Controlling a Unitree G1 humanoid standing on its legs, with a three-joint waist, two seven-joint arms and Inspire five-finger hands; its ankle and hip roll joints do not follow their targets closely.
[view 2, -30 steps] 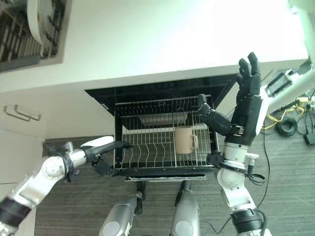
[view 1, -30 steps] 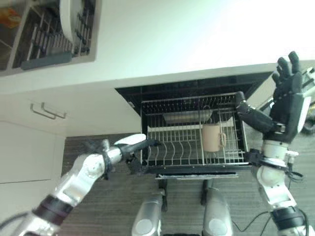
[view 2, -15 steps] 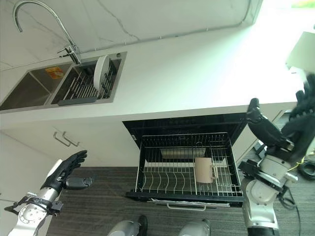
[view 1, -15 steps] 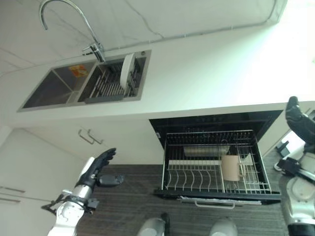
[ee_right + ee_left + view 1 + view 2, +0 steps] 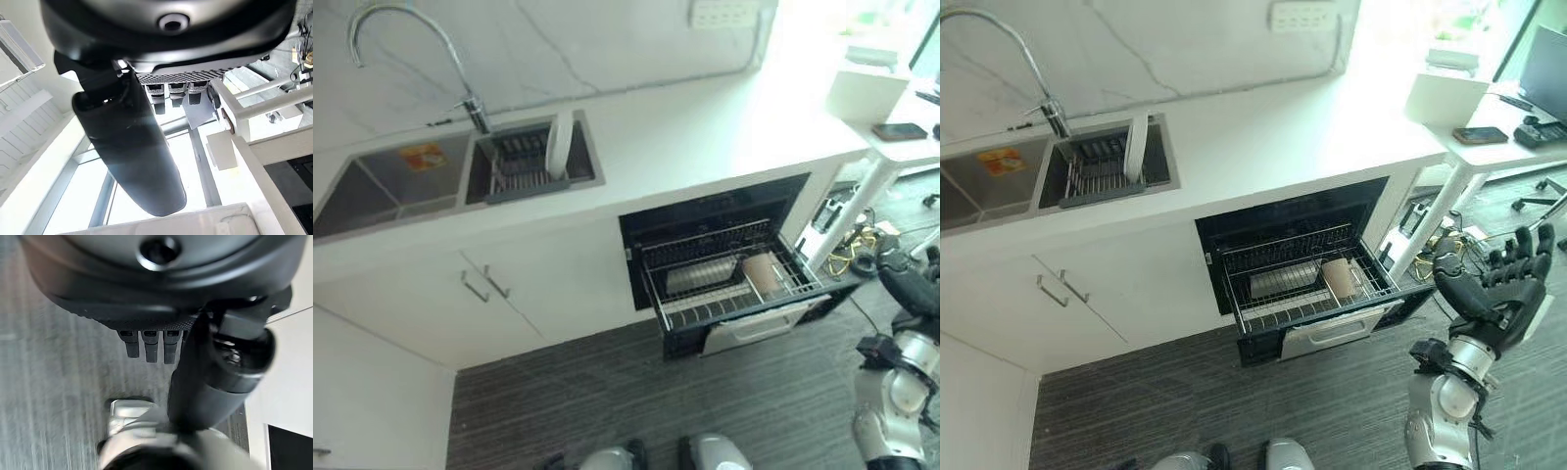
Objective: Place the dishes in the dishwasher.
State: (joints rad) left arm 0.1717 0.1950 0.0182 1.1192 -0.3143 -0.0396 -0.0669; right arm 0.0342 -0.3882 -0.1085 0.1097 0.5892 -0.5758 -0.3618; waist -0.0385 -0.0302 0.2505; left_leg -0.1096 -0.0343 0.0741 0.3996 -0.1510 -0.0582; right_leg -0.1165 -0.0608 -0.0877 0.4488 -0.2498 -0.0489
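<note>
Kitchen counter (image 5: 1263, 122) overhanging the open dishwasher (image 5: 1317, 276), mug (image 5: 1337, 276) sitting in its rack; right hand (image 5: 1503, 289) hovering spread, left hand (image 5: 161, 308) hanging relaxed over floor.

Your two head cameras look steeply down from well back, sharing the tabletop (image 5: 705, 127), sink (image 5: 1097, 166) and open dishwasher (image 5: 1312, 279). Your wrist cameras sit tight against each robot hand: left faces the floor (image 5: 54, 357), right faces upward.

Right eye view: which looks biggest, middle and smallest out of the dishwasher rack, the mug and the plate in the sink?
1. dishwasher rack, clearly biggest.
2 and 3. plate and mug look alike; the plate stands edge-on and farther away, so I won't rank them.
</note>
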